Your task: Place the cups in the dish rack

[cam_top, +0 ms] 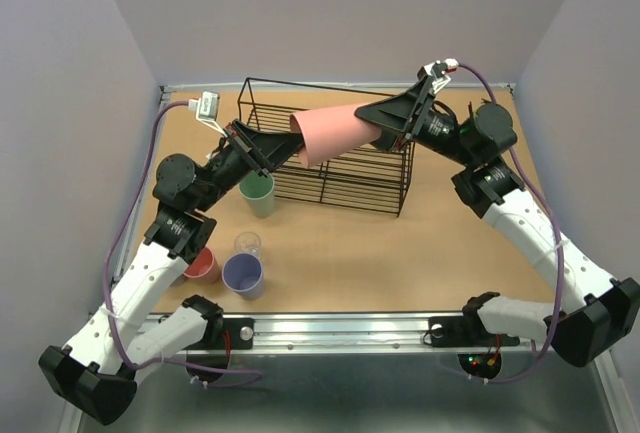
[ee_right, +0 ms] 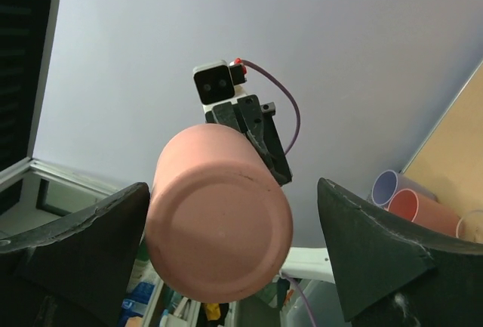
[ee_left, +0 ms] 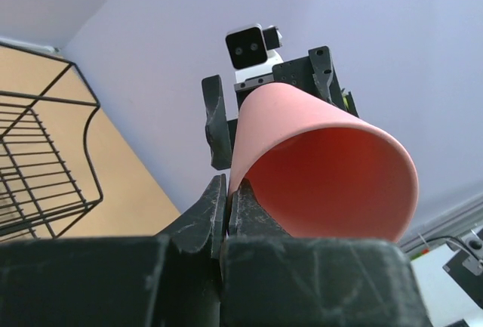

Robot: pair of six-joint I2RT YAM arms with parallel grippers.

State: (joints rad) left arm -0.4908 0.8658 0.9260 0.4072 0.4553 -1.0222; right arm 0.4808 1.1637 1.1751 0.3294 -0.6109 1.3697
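A salmon-pink cup (cam_top: 335,133) hangs on its side above the black wire dish rack (cam_top: 350,185). My left gripper (cam_top: 293,156) is shut on the cup's rim; the left wrist view shows its fingers pinching the rim wall (ee_left: 228,187) of the cup (ee_left: 324,168). My right gripper (cam_top: 383,126) is open, with its fingers on either side of the cup's base (ee_right: 219,229) and a gap showing on one side. On the table stand a green cup (cam_top: 258,191), a small clear cup (cam_top: 247,244), a purple cup (cam_top: 243,275) and a second pink cup (cam_top: 203,266).
The rack's corner shows in the left wrist view (ee_left: 53,161). The standing cups cluster at the front left beside the left arm. Grey walls close in the table at the back and sides. A metal rail (cam_top: 340,331) runs along the near edge.
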